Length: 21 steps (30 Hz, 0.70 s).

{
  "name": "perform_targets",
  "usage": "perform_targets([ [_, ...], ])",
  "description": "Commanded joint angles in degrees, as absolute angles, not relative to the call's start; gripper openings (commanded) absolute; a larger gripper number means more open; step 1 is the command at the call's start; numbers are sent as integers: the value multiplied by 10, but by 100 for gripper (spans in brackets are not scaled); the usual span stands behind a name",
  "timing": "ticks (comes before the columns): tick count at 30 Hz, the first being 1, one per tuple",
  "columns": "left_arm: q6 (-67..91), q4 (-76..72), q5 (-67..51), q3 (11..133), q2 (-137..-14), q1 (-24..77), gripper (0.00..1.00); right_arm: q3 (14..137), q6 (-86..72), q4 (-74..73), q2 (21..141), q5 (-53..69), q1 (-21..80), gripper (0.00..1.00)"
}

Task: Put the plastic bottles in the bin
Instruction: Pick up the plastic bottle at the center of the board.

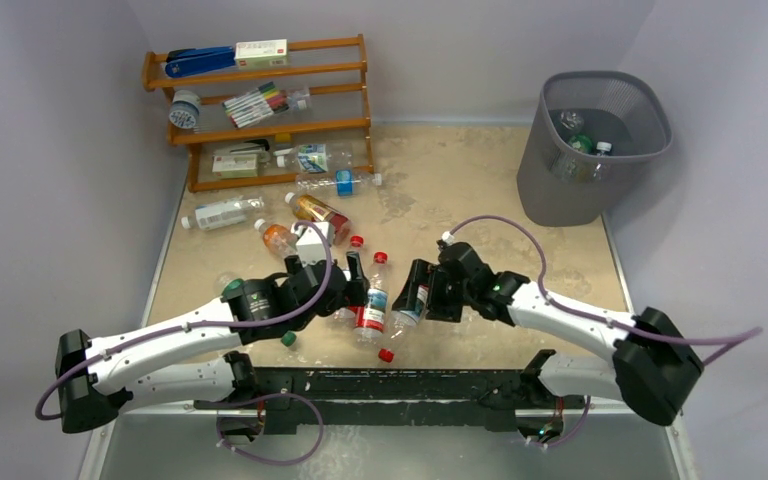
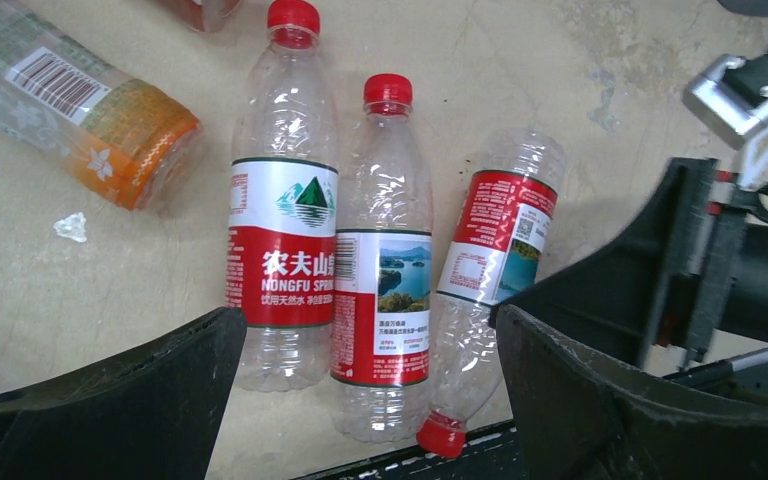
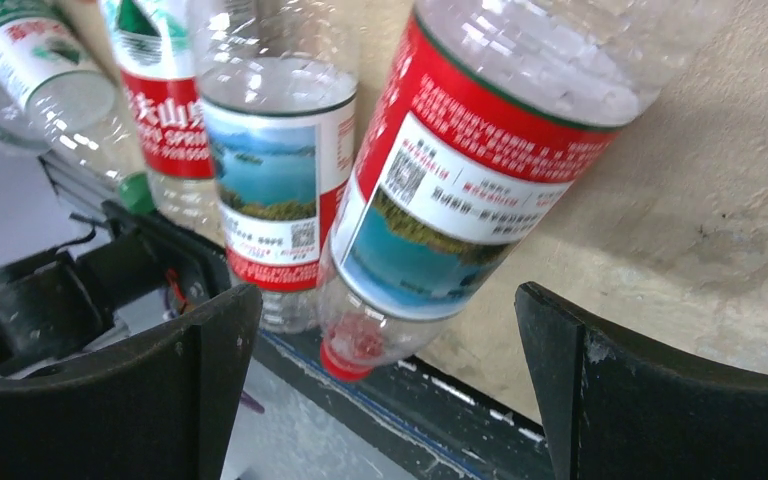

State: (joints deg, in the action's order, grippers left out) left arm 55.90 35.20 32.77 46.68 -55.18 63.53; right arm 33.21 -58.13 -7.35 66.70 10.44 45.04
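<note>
Your left claw (image 2: 365, 320) and right claw (image 3: 385, 340) hang spread over the red-label bottles (image 2: 380, 290), each lined up to pinch one

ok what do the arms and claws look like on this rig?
The left arm and right arm have white link shells with black joint housings. A thin purple cable loops along each. The left claw and right claw have broad matte black fingers tapering to blunt tips.

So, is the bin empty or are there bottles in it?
Not empty. The overhead view shows a few bottles at the bottom of the bin, one white-capped.
</note>
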Motion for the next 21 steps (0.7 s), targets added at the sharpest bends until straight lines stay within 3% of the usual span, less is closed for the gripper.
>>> perform_targets([
  [1,539,305,310,474,-550,639,97,370,-626,-75,713,46,465,100],
  [6,527,303,321,478,-549,639,97,389,-653,-58,760,25,467,97],
  [8,527,307,322,480,-541,639,97,401,-658,-58,784,26,468,87],
  [21,555,390,358,461,-412,639,98,479,-628,-170,776,-32,469,59],
])
